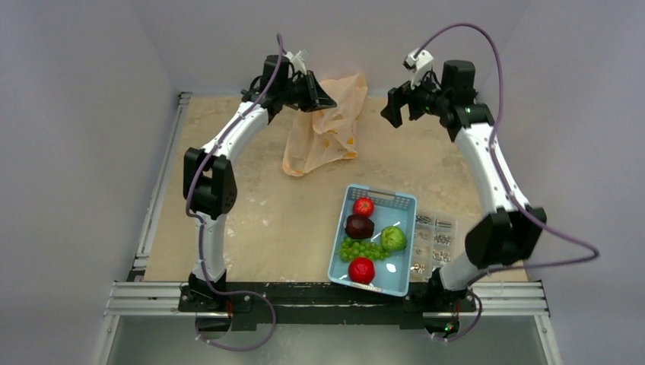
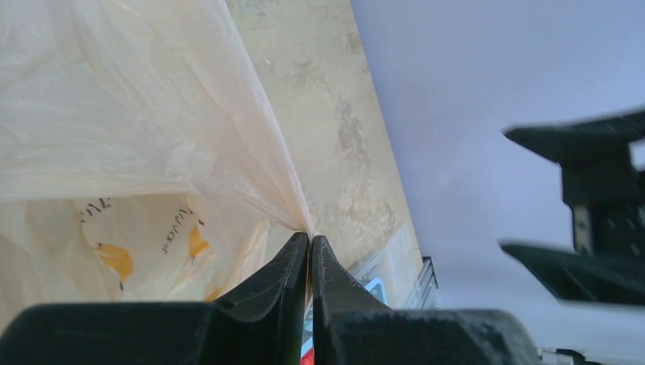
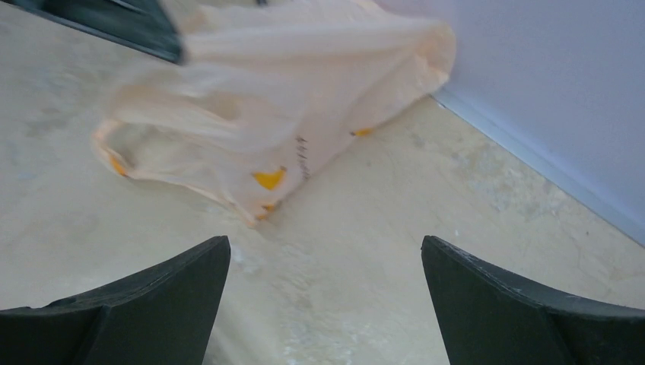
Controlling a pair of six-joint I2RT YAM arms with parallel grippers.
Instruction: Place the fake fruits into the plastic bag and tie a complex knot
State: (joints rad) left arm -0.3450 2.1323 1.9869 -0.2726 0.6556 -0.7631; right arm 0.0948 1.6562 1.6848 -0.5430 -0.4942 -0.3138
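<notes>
**Bag held up by one edge, fruit not yet loaded**

The step in hand looks like opening the bag for loading. The left gripper [image 1: 312,93] has its fingers pressed together on a fold of the plastic bag [image 1: 328,129]. The bag hangs from that pinch near the back wall, with its lower end draped on the table [image 1: 251,220]. The fake fruits [image 1: 359,226] all lie in the light-blue basket [image 1: 401,199] at the near side, well apart from the bag. The right gripper [image 1: 395,106] hovers just right of the bag, its fingers spread wide and holding nothing.

The next move probably calls for the right gripper to catch the opposite rim or a handle so the mouth can be pulled open. On film this thin, that means pinching a single layer.

The left arm is stretched far back and high, its gripper pointing right. The right arm reaches back likewise, its gripper facing left toward the bag.
</notes>
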